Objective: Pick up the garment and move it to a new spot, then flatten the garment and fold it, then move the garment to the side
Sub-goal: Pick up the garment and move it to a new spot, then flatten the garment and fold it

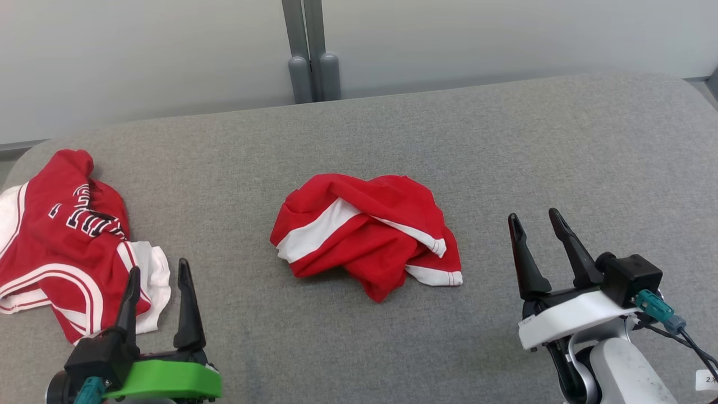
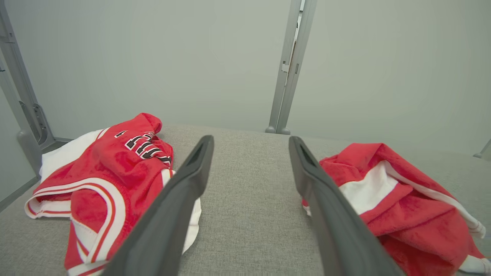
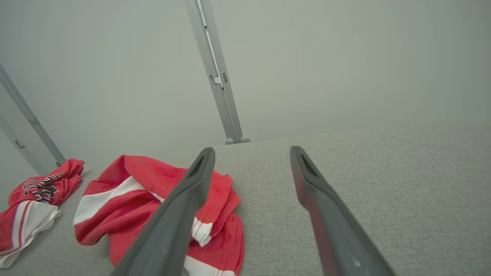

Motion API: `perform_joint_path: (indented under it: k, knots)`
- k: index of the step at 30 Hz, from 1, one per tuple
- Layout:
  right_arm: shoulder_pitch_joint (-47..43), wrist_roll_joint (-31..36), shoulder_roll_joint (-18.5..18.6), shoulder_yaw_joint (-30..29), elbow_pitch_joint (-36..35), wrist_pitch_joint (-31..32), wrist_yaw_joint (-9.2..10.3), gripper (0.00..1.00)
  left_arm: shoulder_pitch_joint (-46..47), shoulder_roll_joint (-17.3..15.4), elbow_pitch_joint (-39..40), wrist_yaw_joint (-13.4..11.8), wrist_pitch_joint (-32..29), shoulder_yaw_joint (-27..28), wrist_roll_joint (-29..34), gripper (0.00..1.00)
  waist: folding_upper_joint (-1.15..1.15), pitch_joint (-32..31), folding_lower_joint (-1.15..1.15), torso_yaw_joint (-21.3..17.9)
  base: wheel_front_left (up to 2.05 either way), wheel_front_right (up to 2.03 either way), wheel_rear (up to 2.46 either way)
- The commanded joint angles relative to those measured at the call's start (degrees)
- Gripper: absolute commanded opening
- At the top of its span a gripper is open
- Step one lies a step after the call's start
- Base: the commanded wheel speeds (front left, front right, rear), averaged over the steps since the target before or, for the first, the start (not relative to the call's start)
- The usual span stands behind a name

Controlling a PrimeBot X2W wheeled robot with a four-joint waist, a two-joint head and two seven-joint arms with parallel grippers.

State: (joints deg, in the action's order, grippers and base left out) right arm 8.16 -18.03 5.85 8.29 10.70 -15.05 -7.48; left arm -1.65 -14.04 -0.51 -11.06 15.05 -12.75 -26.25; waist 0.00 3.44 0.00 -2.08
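A crumpled red garment [image 1: 367, 233] with a broad white band lies in the middle of the grey fabric surface [image 1: 505, 157], between your two grippers and touching neither. Its long axis runs left to right across the head view. The white band slants up from the near left, and a white-trimmed hem trails off at the near right corner. You can read no brand or label on it.

At your far left lies a second red jersey [image 1: 61, 241] with white and red trim, well apart from the garment. It carries black lettering edged in white, which looks upside down from the head view and is too bunched to read; it may be a team name.

Your left gripper [image 1: 159, 268] on its green mount hangs just beside that jersey's near edge, fingers spread wide and holding nothing. Your right gripper [image 1: 533, 215] on its white mount stands right of the garment over bare fabric, likewise spread and empty. A small white tag [image 1: 708, 380] by the right arm bears characters cut off at the frame's edge. Behind the surface, a grey post [image 1: 311, 56] rises against a pale wall.
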Motion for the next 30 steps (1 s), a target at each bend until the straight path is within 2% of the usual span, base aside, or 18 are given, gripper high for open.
perform_joint_path:
  k: [1,7,14,25,30]
  knots:
    - [-0.84,-0.44,0.24,0.05,0.06,-0.18,-0.02,1.0,-1.12,0.82,0.17,0.79,0.17,0.85,0.92,1.0,0.0,-0.01,0.0,0.03,0.0,0.0,0.0]
    - [-0.76,-0.7,0.51,0.37,0.49,-0.18,-0.02,1.0,-1.62,3.89,-0.9,3.86,0.17,3.05,3.69,1.0,0.0,-0.24,0.0,0.15,0.0,0.0,0.0]
    - [-0.67,-0.93,0.49,0.82,1.26,-0.18,-0.02,1.0,-1.94,5.76,-1.71,6.48,0.18,5.19,5.25,1.0,0.0,-0.69,0.0,0.33,0.0,0.0,0.0]
    - [-0.33,-1.03,0.5,0.62,1.69,-0.18,-0.02,1.0,-1.08,7.87,-3.32,9.44,0.17,7.25,6.83,1.0,0.0,-0.51,0.0,1.52,0.0,0.0,0.0]
    - [-0.16,-1.52,0.59,1.45,2.85,-0.18,-0.02,1.0,-0.96,8.6,-3.89,10.03,0.12,8.0,7.33,1.0,0.0,-0.63,0.0,1.73,0.0,0.0,0.0]
